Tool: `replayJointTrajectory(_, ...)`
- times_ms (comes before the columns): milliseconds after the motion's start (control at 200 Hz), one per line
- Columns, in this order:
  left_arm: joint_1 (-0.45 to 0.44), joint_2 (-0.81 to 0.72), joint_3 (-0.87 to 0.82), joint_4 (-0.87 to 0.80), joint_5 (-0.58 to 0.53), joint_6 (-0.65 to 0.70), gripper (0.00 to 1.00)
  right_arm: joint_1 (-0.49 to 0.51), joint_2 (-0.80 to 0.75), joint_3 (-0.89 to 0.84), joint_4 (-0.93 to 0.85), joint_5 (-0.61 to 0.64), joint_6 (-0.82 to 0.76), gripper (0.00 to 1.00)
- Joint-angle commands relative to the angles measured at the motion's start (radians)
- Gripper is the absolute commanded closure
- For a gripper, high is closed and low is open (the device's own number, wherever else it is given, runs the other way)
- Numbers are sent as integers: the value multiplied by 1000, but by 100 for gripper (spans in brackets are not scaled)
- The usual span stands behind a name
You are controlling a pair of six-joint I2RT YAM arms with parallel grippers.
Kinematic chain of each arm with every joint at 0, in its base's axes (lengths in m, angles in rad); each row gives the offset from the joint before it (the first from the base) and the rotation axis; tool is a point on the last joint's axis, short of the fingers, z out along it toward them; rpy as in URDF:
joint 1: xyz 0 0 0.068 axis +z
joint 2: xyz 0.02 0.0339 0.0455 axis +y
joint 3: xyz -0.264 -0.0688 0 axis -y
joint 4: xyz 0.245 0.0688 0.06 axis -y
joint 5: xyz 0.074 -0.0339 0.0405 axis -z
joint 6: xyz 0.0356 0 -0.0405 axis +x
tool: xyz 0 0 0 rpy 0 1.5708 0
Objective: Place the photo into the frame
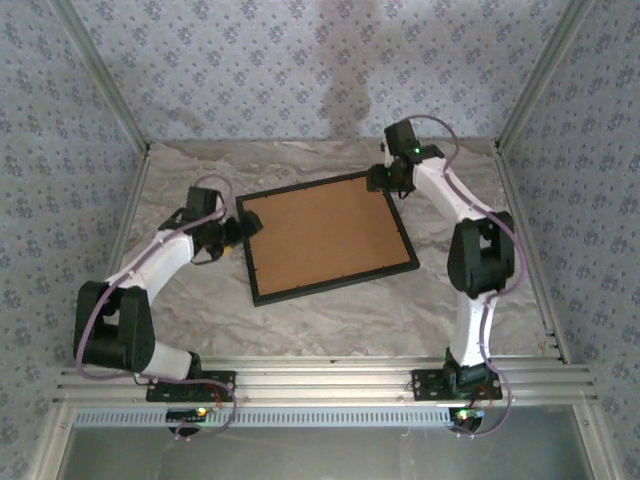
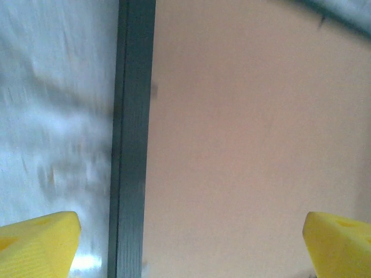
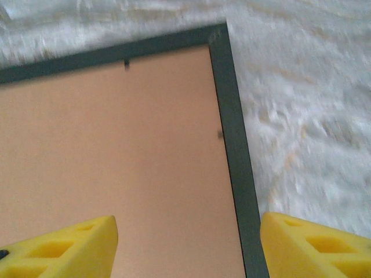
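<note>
The thin black frame [image 3: 235, 145] is seen lying flat and slightly askew, its opening filled by a brown backing board [image 3: 116, 145].

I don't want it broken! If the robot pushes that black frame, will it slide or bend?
The frame would probably slide, not tip or roll: it lies low on the smooth table. It likely stays stiff, with straight bars and a brown backing board filling it. Its thin edges may be hard to pinch.

One black frame [image 1: 336, 282] and one brown backing board [image 1: 325, 235].
</note>
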Motion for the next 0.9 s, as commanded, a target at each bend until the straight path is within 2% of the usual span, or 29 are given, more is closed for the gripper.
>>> replayJointTrajectory(0, 40, 119, 145, 80, -23, 104, 2, 79, -138, -167, -55, 164, 55, 33)
replayJointTrajectory(75, 56, 225, 270, 73, -13, 161, 2, 137, -229, -282, -78, 219, 138, 33)
replayJointTrajectory(190, 78, 381, 455, 61, 22, 223, 2, 204, -346, -444, -81, 195, 256, 29)
replayJointTrajectory(260, 85, 475, 567, 33, 27, 264, 2, 248, -375, -508, -92, 174, 335, 13)
replayJointTrajectory(340, 91, 581, 689, -22, 34, 304, 2, 301, -381, -585, -78, 150, 405, 5)
replayJointTrajectory(505, 95, 757, 860, -86, 81, 336, 2, 354, -385, -704, 63, 62, 567, 3)
replayJointTrajectory(685, 94, 823, 901, -108, 138, 326, 2, 348, -382, -789, 288, -11, 663, 3)
replayJointTrajectory(895, 70, 726, 726, -46, 201, 292, 3, 302, -350, -802, 406, -21, 693, 4)
